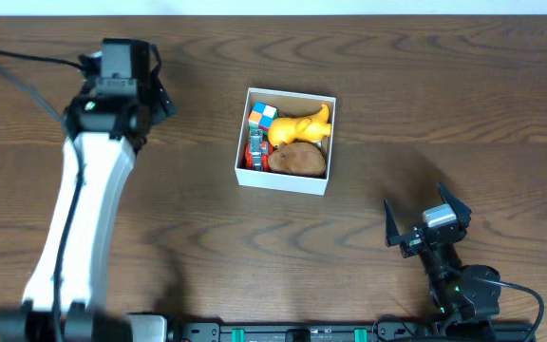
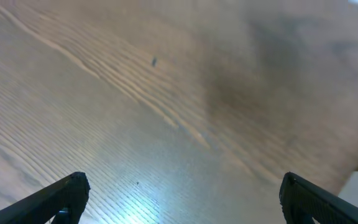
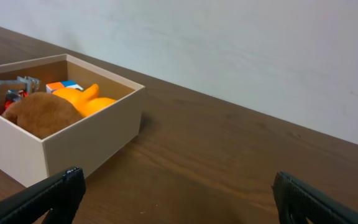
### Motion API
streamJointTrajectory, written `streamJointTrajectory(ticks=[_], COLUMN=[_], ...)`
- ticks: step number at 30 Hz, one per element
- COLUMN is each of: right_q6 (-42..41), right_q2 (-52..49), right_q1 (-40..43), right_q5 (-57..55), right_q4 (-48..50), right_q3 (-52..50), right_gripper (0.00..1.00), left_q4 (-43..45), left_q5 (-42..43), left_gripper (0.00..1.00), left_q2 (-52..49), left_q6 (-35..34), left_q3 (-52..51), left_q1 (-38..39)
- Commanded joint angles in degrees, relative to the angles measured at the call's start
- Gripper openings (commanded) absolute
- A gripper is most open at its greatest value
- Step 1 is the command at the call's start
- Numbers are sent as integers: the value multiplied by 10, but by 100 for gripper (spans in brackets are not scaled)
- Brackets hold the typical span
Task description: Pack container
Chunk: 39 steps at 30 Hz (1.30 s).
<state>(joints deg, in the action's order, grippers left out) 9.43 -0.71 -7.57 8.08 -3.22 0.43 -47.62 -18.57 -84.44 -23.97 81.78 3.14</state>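
- Basically, the table (image 1: 444, 114) shows no toy lying outside the box in any view, so packing looks done or nearly so.
- Container (image 1: 283, 181) sits mid-table, slightly far of centre, open-topped; no lid in view.
- Left gripper (image 2: 184, 190) is at the far left, well apart from the container, over bare wood; jaws spread wide, nothing held.
- Right gripper (image 3: 178, 186) is at the near right, facing the container; jaws wide, empty.
- Inside: brown plush (image 1: 299, 159) near side, yellow toy (image 1: 299, 127) far side, colour cube (image 1: 262, 117) far-left corner, red-grey toy (image 1: 255, 152) on the left.
- Left to do, my guess: park the left arm.
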Motion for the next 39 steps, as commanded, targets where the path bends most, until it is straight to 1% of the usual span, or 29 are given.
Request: streamJointTrajectory(ticks=[1, 3, 9, 15, 22, 26, 30, 36, 39], right_q6=[-6, -6, -6, -6, -6, -6, -6, -6, -6], right_q2=[3, 3, 3, 3, 3, 3, 3, 3, 3], right_q1=[5, 5, 5, 5, 5, 5, 5, 5, 5], right_q5=[-6, -6, -6, -6, -6, -6, -6, -6, -6], right_q4=[-3, -3, -3, -3, -3, -3, -3, -3, -3], right_q3=[-1, -1, -1, -1, -1, -1, -1, -1, -1], right_gripper=[99, 99, 99, 99, 99, 99, 99, 99, 99], left_q4=[-1, -1, -2, -28, -29, -19, 38, 189, 249], left_q5=[-21, -21, -21, -21, -21, -20, -12, 15, 28], left_gripper=[98, 98, 98, 98, 98, 98, 98, 98, 98], left_q2=[105, 179, 350, 514, 649, 706, 744, 772, 780], left_q6=[3, 3, 3, 3, 3, -4, -9, -19, -19], left_q3=[9, 7, -17, -72, -183, -276, -375, -528, -590], left_q1=[-3, -3, -3, -3, -3, -3, -3, -3, -3])
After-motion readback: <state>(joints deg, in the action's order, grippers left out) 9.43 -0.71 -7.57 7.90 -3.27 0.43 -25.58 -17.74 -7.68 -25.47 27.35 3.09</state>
